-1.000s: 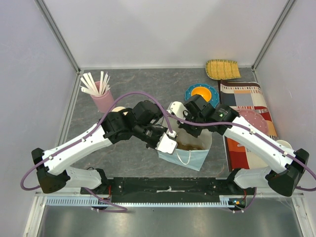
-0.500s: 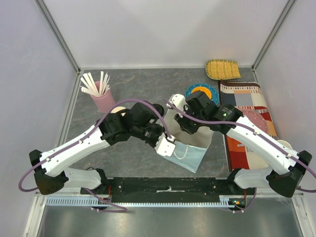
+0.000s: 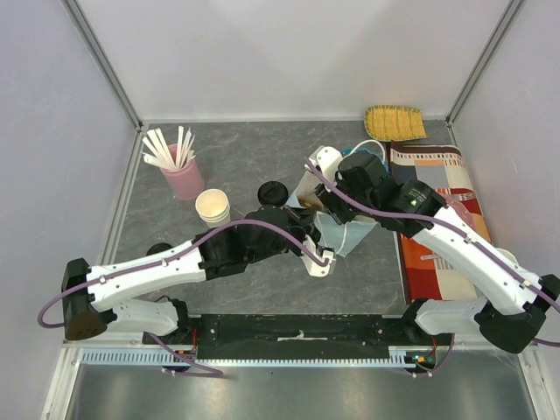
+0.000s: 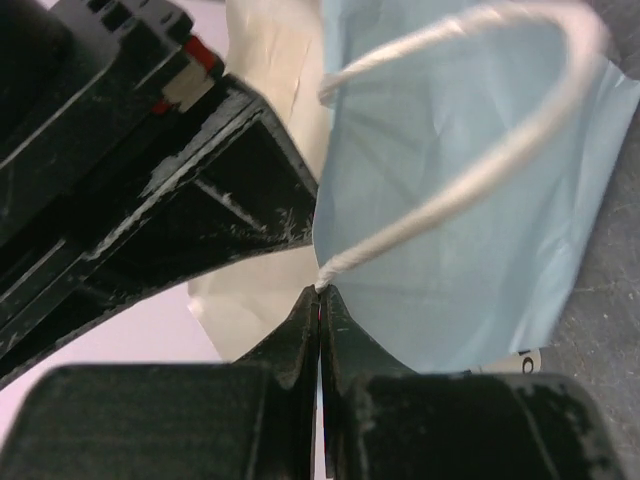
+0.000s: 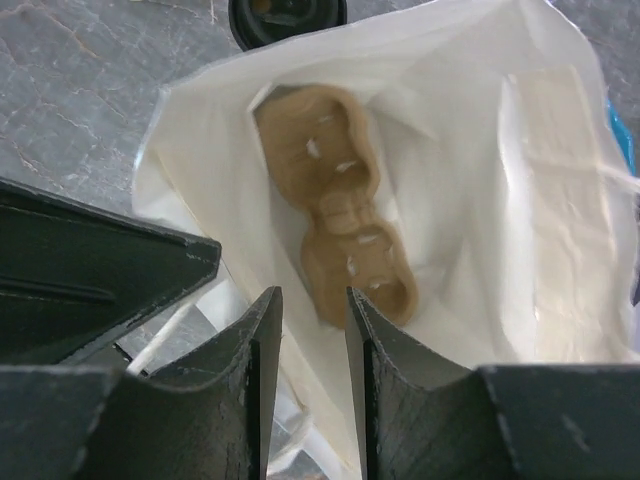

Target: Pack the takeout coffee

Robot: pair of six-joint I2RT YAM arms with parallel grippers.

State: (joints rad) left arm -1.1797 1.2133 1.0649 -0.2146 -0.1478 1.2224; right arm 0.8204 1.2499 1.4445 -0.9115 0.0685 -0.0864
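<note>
The paper bag (image 3: 341, 234) was the hub of the work, its mouth gaping toward the right wrist camera. The left gripper (image 4: 320, 300) had its fingers pressed together on the root of the bag's white cord handle (image 4: 460, 190), pinching it at the near rim. The right gripper (image 5: 312, 330) hovered over the bag's mouth with its fingers spread a little and nothing between them. Inside the bag, against the white lining, lay a brown moulded cup carrier (image 5: 340, 240) with two hollows.

The takeout coffee (image 3: 273, 192) stood upright on the tabletop (image 3: 254, 153), just outside the bag on its left, not yet packed. A stack of lidless cups (image 3: 213, 206) stood further left of the bag and was best left alone.

The step in hand looked to be fetching the coffee. To do it well, the left pinch should hold firm and lift slightly, so the mouth does not sag shut. The right gripper would need to widen, clear the bag's rim without dragging the paper, and take the cup by its paper wall below the lid, since a squeeze on the lid could pop it off. The cup should travel upright and go down into one hollow of the carrier. The thin bag wall would likely fold under any sideways push.
</note>
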